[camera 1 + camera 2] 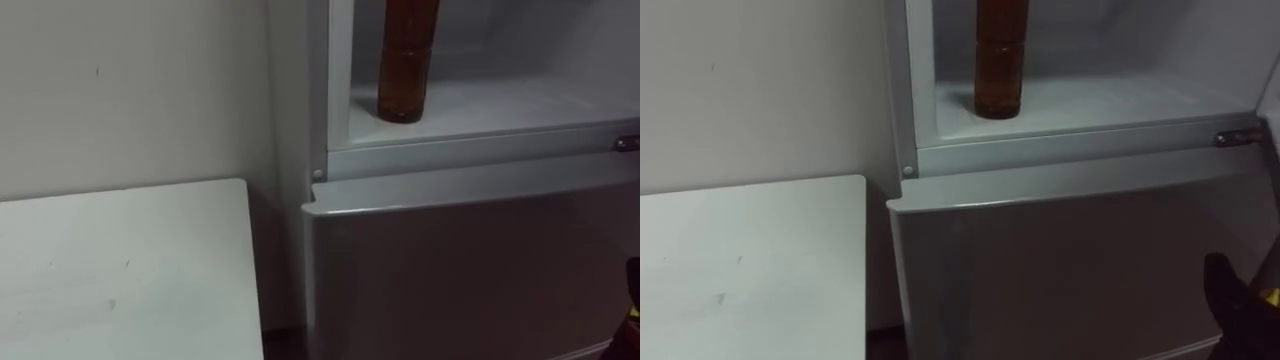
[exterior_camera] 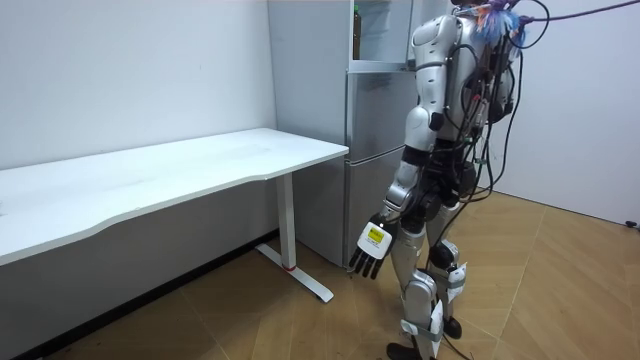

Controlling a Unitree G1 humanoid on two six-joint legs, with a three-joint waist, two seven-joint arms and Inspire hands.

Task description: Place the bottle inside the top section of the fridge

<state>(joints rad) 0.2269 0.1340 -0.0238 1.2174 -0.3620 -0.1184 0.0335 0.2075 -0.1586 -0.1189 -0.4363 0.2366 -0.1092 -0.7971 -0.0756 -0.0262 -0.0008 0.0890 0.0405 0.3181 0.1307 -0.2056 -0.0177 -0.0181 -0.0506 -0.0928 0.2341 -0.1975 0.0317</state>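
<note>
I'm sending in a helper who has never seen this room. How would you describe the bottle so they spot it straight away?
Find the grey fridge standing right of the white table; its upper compartment is open above the closed lower door. On that compartment's white floor, near the left front corner, the bottle stands upright, dark brown against the pale walls.

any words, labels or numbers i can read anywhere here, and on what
None can be read.
Tag on the back of the left hand, seen in the room view: yellow and white, with print too small to read.
Bottle: no label or print shows on the part in view.
Fridge: no sign or lettering shows on its front.
</note>
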